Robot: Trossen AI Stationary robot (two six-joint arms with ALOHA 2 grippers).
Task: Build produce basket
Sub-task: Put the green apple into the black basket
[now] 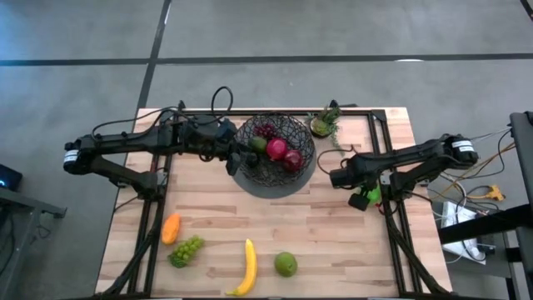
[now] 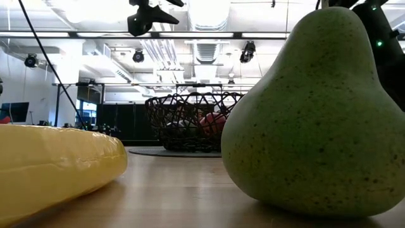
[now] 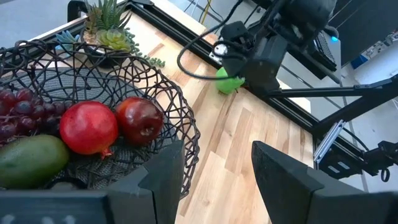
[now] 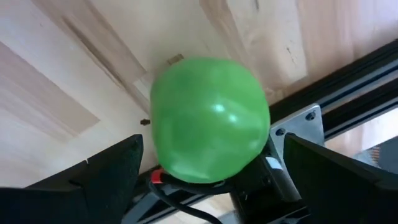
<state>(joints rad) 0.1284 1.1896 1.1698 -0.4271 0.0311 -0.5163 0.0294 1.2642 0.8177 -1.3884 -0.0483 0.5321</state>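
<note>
Reaching in from the table's left edge, the left arm is raised and stretched toward the basket [image 1: 275, 154]; its left gripper [image 1: 236, 162] hovers above the basket's left rim with its fingers parted and nothing between them, as the left wrist view shows the two dark fingers [image 3: 163, 171] above the wire wall; no brand, label or writing can be read anywhere. The basket sits on a grey mat [image 1: 271, 185] near the middle of the table's far edge, and holds purple grapes [image 3: 15, 109], a green avocado-like fruit [image 3: 31, 158], a red pomegranate-like fruit [image 3: 89, 127] and a red apple [image 3: 140, 119]; only the left wrist view separates these clearly. Along the near edge lie an orange piece [image 1: 171, 227], green grapes [image 1: 186, 250], a banana [image 1: 247, 267] and a lime-green fruit [image 1: 286, 264]; the low view shows that fruit as a speckled pear shape, with the banana beside it. A small plant [image 1: 323, 123] stands just right of the basket. The right arm comes in from the right edge, bent down; the right gripper [image 1: 365, 198] has its jaws spread wide on either side of a green apple [image 4: 208, 121], fingers apart from it, beside the black frame rail [image 4: 348, 99] near the right edge.
</note>
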